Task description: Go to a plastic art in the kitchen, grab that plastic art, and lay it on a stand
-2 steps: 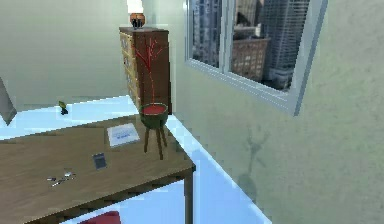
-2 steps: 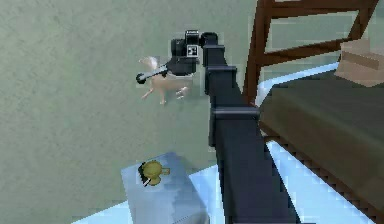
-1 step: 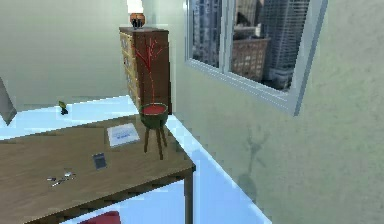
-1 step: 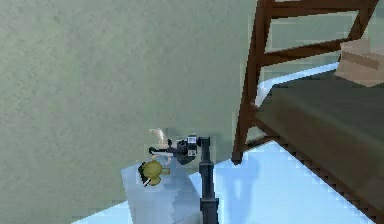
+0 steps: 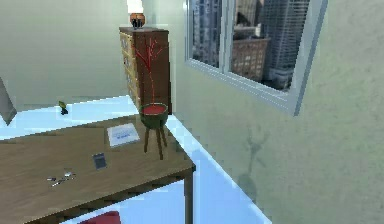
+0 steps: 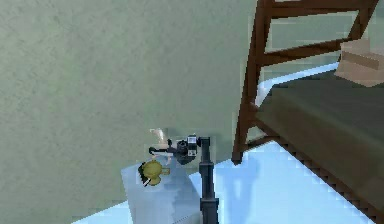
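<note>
In the forward view, a wooden table (image 5: 60,160) occupies the lower left and carries a white sheet (image 5: 124,134), a small dark slab (image 5: 100,160) and a set of keys (image 5: 61,179). On the table, near its far corner, stands a three-legged stand (image 5: 153,128) with a dark green bowl, red inside, and red twigs. Behind it is a wooden dresser (image 5: 146,60) with a lamp on top. A window (image 5: 255,45) is set in the wall on the forward view's right. In the arm side view, a bed (image 6: 320,110) with a dark wooden frame fills the right side, well apart from the arm (image 6: 205,185). A cardboard box (image 6: 362,62) on the bed is cut off by the edge. A red item (image 5: 100,217) at the forward view's bottom edge is too cropped to identify. The gripper (image 6: 165,150) sits above a pale block (image 6: 165,200) near the wall. A small yellow object (image 6: 152,172) appears against the block, just below the fingers (image 6: 158,149); contact cannot be determined. Whether the gripper holds anything cannot be told.
</note>
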Available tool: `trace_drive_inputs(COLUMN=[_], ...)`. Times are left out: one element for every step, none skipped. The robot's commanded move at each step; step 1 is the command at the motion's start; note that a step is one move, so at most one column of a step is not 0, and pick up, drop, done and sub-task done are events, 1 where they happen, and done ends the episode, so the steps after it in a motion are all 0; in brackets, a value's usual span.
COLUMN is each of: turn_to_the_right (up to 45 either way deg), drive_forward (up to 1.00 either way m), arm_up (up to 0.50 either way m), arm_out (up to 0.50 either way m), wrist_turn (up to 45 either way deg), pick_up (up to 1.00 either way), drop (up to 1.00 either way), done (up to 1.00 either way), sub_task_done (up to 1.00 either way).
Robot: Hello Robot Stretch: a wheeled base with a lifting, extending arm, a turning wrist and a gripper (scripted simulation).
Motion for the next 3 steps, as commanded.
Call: trace_drive_inputs(turn_to_the_right=[0.0, 0.0, 0.0], drive_forward=[0.0, 0.0, 0.0], arm_up=[0.0, 0.1, 0.0], arm_out=[0.0, 0.0, -0.08], wrist_turn=[0.0, 0.0, 0.0], pick_up=[0.0, 0.0, 0.0], drop=[1.0, 0.0, 0.0], done=[0.0, 0.0, 0.0], sub_task_done=[0.0, 0.0, 0.0])
